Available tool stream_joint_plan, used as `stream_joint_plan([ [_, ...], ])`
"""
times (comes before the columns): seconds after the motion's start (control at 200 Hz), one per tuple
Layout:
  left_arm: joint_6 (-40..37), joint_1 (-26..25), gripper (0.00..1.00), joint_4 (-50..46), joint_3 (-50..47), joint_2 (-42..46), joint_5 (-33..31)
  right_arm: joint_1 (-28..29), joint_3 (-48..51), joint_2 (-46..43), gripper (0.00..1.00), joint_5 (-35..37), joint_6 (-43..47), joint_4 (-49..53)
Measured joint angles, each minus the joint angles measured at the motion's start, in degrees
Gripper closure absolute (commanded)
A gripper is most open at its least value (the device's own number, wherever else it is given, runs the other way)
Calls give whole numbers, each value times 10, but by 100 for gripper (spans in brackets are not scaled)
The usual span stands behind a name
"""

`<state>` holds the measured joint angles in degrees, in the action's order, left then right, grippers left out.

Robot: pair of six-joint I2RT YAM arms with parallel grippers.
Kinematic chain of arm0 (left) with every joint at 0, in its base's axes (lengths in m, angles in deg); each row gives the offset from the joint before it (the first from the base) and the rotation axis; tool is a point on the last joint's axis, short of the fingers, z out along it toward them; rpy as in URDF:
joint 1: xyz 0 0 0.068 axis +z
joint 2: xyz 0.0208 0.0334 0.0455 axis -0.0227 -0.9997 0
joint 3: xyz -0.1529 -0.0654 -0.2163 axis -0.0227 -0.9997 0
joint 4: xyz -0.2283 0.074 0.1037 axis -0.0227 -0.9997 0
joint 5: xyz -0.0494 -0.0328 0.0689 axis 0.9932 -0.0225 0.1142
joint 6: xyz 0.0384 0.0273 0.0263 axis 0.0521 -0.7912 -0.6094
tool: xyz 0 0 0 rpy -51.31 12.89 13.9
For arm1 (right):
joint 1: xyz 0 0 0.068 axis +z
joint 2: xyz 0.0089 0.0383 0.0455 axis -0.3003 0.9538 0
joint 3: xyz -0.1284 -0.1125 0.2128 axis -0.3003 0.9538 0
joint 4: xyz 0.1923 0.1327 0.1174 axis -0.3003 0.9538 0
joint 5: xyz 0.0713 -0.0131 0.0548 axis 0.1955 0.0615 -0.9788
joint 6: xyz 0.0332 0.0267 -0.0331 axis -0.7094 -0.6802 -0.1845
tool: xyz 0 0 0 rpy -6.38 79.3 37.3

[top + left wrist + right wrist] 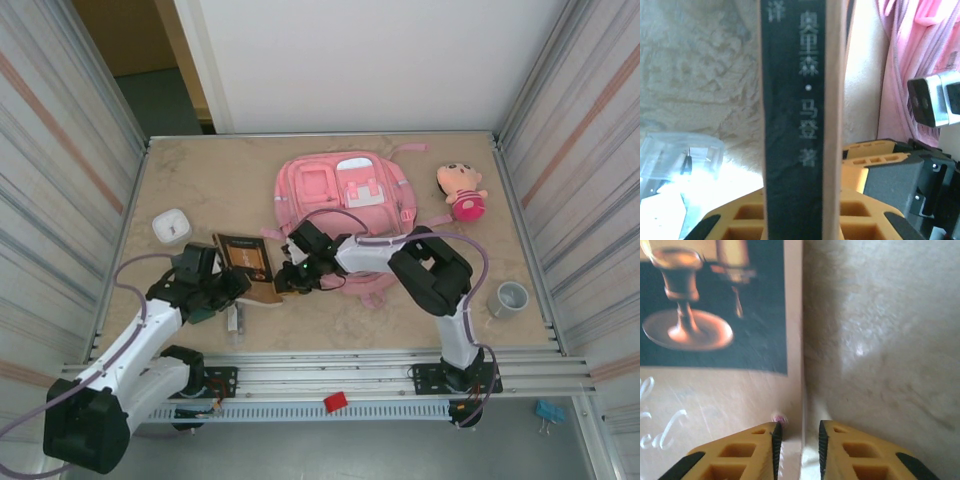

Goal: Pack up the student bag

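The student bag (345,195), a big pink backpack, lies flat at the back middle of the table. In front of it a dark-covered book (245,262) with a goblet picture is held by my left gripper only. My left gripper (232,285) is shut on the book (792,125) at its dark spine, which fills the gap between the yellow fingers (865,220). My right gripper (290,275) reaches in from the right. Its jaws (797,440) straddle the book's (715,340) right edge, open, with a gap on each side. The pink bag fabric (910,55) hangs at the right in the left wrist view.
A pink-dressed doll (462,190) lies right of the bag. A small white box (172,226) sits at the left and a grey cup (510,298) near the front right. A clear plastic piece (680,160) lies on the table beside my left fingers.
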<state>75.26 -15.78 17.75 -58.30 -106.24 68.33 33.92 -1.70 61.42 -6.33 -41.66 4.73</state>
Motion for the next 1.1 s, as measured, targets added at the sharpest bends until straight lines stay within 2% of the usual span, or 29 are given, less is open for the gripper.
stream_joint_plan([
  [0.12, -43, -32, 100, -17, 36, 0, -31, -7, 33, -58, 48, 23, -4, -5],
  [0.296, -141, -49, 99, -15, 98, 2, -15, -26, 77, -208, 43, 90, 12, -15],
  [0.416, -219, -55, 98, 15, 146, 7, 38, -29, 104, -337, 39, 159, 53, -17],
  [0.531, -262, -59, 95, 79, 171, 14, 108, -31, 146, -461, 32, 206, 99, -38],
  [0.646, -271, -63, 95, 162, 174, 13, 190, -54, 184, -566, 8, 220, 123, -45],
  [0.712, -268, -67, 95, 210, 176, 7, 235, -85, 202, -609, 0, 216, 130, -50],
  [0.877, -266, -96, 93, 287, 203, -24, 308, -172, 237, -660, 1, 132, 113, -82],
  [1.102, -249, -131, 93, 372, 240, -58, 374, -188, 237, -647, 1, 4, 85, -155],
])
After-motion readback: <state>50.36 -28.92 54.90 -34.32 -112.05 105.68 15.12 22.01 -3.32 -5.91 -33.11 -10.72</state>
